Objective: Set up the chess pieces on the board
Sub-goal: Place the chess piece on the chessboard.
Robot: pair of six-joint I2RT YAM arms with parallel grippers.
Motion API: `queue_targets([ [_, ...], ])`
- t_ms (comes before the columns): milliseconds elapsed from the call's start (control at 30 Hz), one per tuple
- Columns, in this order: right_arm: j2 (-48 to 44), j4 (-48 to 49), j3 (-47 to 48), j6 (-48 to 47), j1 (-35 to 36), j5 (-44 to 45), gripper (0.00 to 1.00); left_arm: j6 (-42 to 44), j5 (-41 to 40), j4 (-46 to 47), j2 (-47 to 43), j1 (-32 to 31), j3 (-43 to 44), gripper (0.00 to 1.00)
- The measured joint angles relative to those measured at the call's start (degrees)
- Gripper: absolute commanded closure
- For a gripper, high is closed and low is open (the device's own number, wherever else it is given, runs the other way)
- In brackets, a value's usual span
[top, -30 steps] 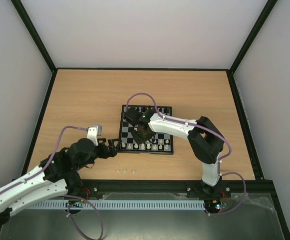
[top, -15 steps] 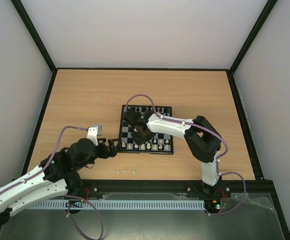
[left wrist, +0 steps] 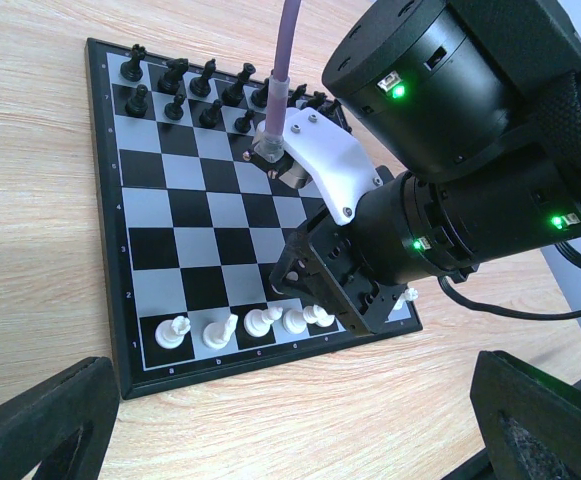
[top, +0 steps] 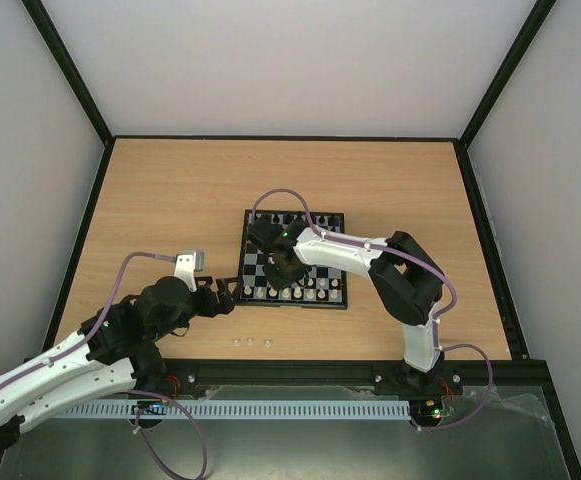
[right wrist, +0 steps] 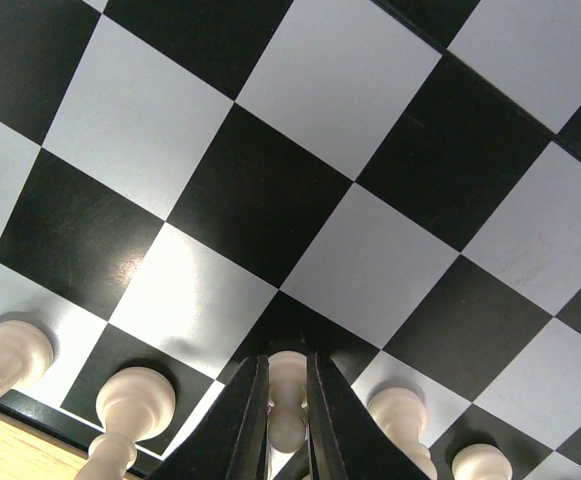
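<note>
The board (top: 330,218) lies mid-table with black pieces (left wrist: 175,75) along its far rows. White chess pieces (left wrist: 218,330) stand in its near row. My right gripper (top: 282,268) hangs low over the near rows, shut on a white pawn (right wrist: 288,420) that stands upright between its fingers (right wrist: 255,400) above a dark square. More white pieces (right wrist: 130,405) stand close on both sides of it. My left gripper (top: 228,293) rests off the board's near left corner, open and holding nothing, with its fingers (left wrist: 40,420) wide apart.
Three small white pieces (top: 253,342) lie loose on the wooden table in front of the board. The right arm's wrist (left wrist: 440,150) fills the middle of the left wrist view. A black frame rail (top: 300,375) runs along the near edge.
The right gripper has shifted slightly left over the board's near rows, still holding the pawn. The left arm has not moved.
</note>
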Motion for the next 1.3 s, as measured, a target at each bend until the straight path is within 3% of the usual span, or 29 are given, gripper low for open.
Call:
queue_targets([
  [667, 0.1, 0.1, 0.1, -0.1, -1.0, 0.2, 0.89, 0.1, 0.0, 0.0, 0.0, 0.0, -0.1, 0.01],
  [1300, 0.4, 1.0, 0.3, -0.4, -1.0, -0.5, 0.78, 0.2, 0.0, 0.1, 0.2, 0.0, -0.3, 0.01],
])
